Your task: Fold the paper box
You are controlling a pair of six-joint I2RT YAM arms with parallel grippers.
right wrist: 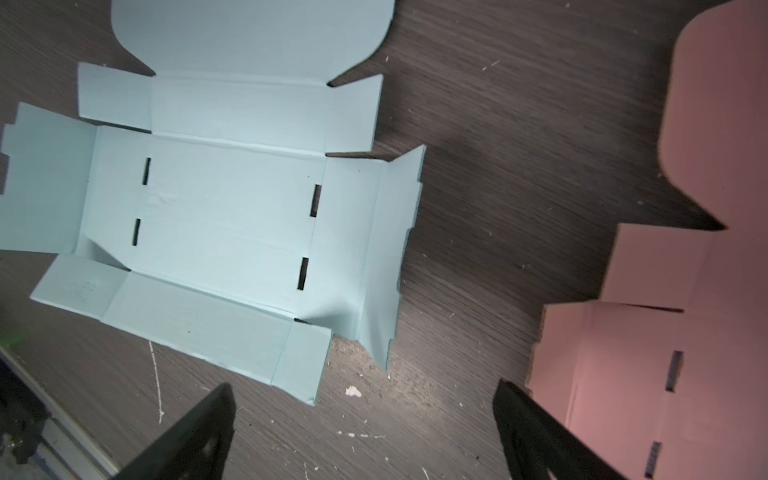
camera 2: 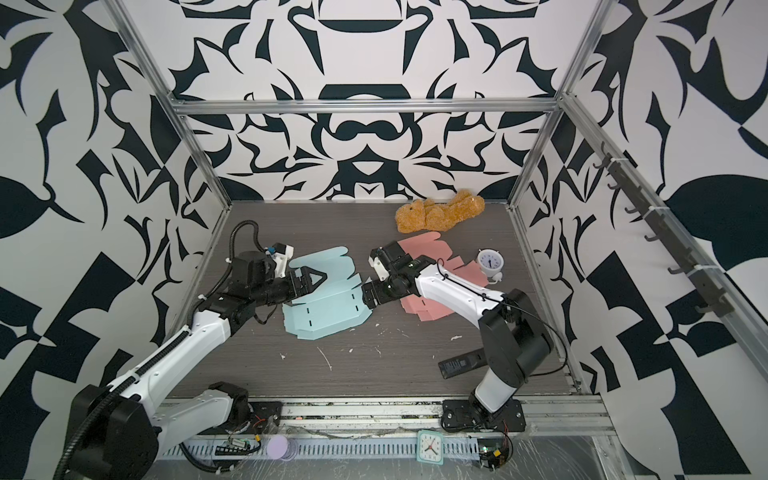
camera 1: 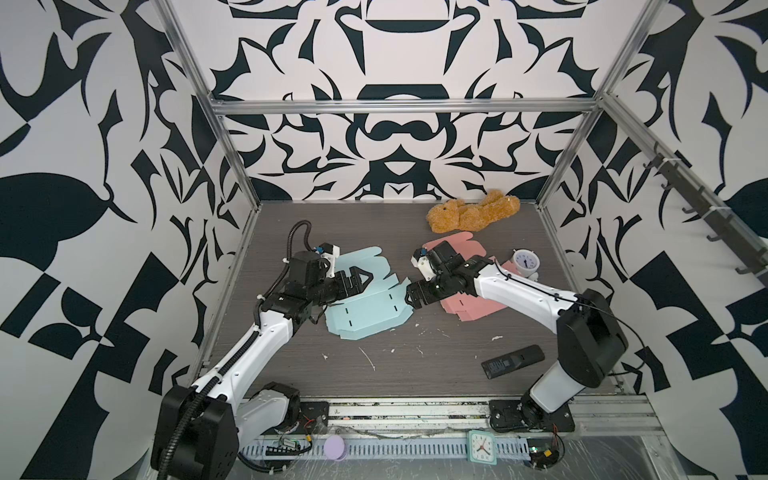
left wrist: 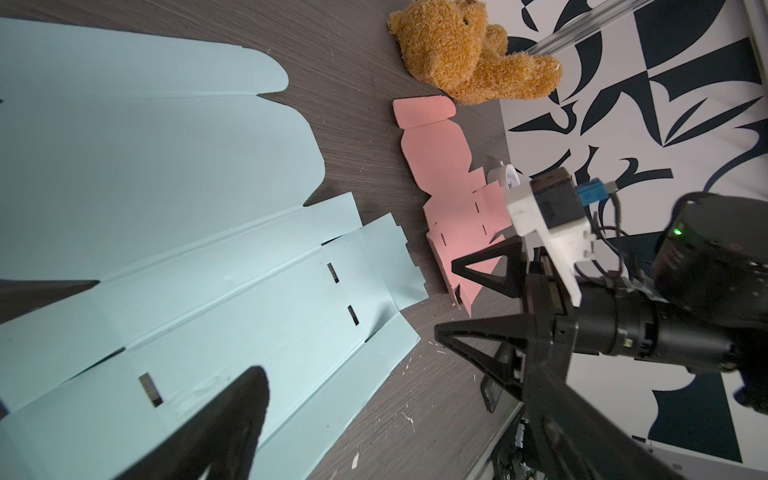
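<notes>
Black-and-white patterned walls [camera 1: 395,137] close in my view on three sides. The dark wood-grain worktop [camera 1: 436,374] carries the pale blue paper box [camera 1: 365,311], lying unfolded left of centre, with a pink blank [camera 1: 484,309] near it on the right. My left claw [camera 1: 362,283] hangs over the blue sheet, spread wide and empty. My right claw [camera 1: 409,297] sits at its right edge, equally wide, gripping nothing. A teddy bear [camera 1: 473,214] lies at the back. Smaller still are a remote [camera 1: 513,360], an alarm clock [camera 1: 525,262] and white scraps [camera 1: 368,359].
</notes>
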